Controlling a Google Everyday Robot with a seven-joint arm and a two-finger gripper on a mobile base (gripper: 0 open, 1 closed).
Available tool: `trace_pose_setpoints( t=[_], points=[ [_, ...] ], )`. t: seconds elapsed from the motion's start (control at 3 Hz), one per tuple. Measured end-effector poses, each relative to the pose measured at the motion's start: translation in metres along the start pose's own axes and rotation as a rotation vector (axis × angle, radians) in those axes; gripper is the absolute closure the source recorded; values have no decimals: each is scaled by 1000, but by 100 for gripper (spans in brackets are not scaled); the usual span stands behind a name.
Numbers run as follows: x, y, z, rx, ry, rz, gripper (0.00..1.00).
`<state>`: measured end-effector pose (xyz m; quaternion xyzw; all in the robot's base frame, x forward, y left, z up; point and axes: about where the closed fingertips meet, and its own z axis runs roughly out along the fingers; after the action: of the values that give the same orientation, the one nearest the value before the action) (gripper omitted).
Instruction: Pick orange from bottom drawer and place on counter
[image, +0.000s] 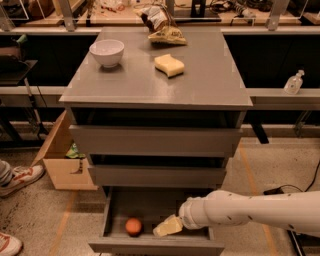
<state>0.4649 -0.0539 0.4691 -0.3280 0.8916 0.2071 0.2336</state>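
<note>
The orange (133, 226) lies in the open bottom drawer (150, 245), toward its left side. My gripper (167, 226) reaches into the same drawer from the right on a white arm and sits just right of the orange, a short gap apart from it. The grey counter (205, 80) tops the drawer cabinet above.
On the counter stand a white bowl (107, 52), a pale yellow sponge (169, 65) and a crumpled snack bag (161, 25). A cardboard box (62, 160) stands on the floor at the left. A person's shoes (22, 176) show at the left edge. A bottle (293, 82) stands on a shelf at the right.
</note>
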Motion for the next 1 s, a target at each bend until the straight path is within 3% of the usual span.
trace_pose_setpoints(
  t=[0.67, 1.0],
  points=[
    [-12, -3, 101, -40, -103, 5, 0],
    [-22, 1, 156, -93, -136, -9, 0]
  ],
)
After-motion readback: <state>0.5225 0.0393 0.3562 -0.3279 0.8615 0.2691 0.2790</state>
